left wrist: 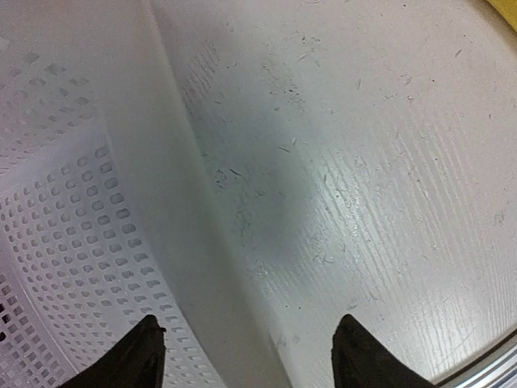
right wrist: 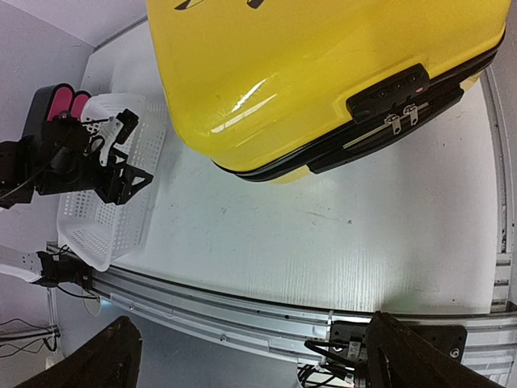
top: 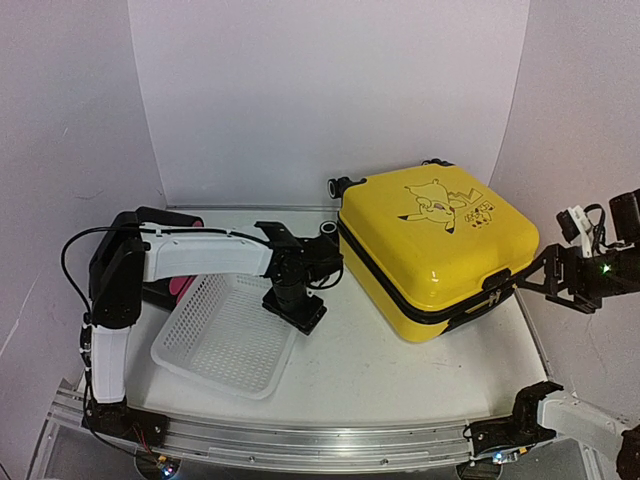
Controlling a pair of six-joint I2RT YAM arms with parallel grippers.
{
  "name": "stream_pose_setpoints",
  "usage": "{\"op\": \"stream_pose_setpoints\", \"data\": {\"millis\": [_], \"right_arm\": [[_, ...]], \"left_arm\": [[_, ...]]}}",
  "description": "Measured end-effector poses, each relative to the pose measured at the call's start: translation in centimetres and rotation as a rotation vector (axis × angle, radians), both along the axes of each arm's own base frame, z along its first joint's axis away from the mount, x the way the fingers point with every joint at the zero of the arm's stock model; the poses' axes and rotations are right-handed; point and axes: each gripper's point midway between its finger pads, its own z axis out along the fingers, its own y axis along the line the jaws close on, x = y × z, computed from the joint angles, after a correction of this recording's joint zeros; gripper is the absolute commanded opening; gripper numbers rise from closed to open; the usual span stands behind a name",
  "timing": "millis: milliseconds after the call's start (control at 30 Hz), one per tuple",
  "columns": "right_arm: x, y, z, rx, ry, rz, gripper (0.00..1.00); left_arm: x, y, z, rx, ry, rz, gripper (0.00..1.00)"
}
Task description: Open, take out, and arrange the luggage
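The luggage [top: 435,245] is a yellow hard-shell suitcase with a black cartoon on its lid. It lies closed on the right half of the table, wheels toward the back. Its black zipper band, lock and zipper pulls [right wrist: 400,120] face my right gripper [top: 522,278], which hangs open just off the suitcase's near right corner, touching nothing. In the right wrist view the luggage [right wrist: 323,65] fills the top and the gripper [right wrist: 250,335] is empty. My left gripper [top: 296,308] points down, open, astride the basket's right rim [left wrist: 202,267], holding nothing.
A white mesh basket [top: 225,340] sits left of centre, empty as far as I can see. Behind it, under the left arm, lies a black case with pink ends [right wrist: 56,101]. White walls close the back and sides. A metal rail [top: 320,440] runs along the near edge.
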Motion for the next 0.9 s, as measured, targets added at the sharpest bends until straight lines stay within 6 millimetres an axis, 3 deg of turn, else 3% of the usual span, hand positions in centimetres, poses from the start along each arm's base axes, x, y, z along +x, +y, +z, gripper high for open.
{"op": "stream_pose_setpoints", "data": {"millis": [100,200,433,600,767,900], "right_arm": [[-0.2,-0.1,-0.3,-0.006,0.010,0.000,0.98],[-0.3,-0.1,-1.0,-0.008,0.031,0.002,0.98],[0.0,0.0,-1.5,-0.008,0.047,0.005,0.98],[0.1,0.1,-1.5,-0.006,0.041,0.008,0.98],[0.1,0.1,-1.6,-0.005,0.041,0.009,0.98],[0.0,0.1,-1.4,-0.005,0.030,0.010,0.98]], "left_arm": [[-0.3,1.1,-0.4,0.039,-0.018,-0.050,0.49],[-2.1,2.5,-1.1,0.096,-0.005,-0.162,0.40],[-6.2,6.7,-1.3,0.181,0.052,-0.412,0.32],[-8.8,9.5,-0.1,0.187,0.097,-0.524,0.29],[-11.0,11.5,1.7,0.156,0.146,-0.561,0.39],[-12.0,11.8,3.1,0.111,0.168,-0.560,0.58]]}}
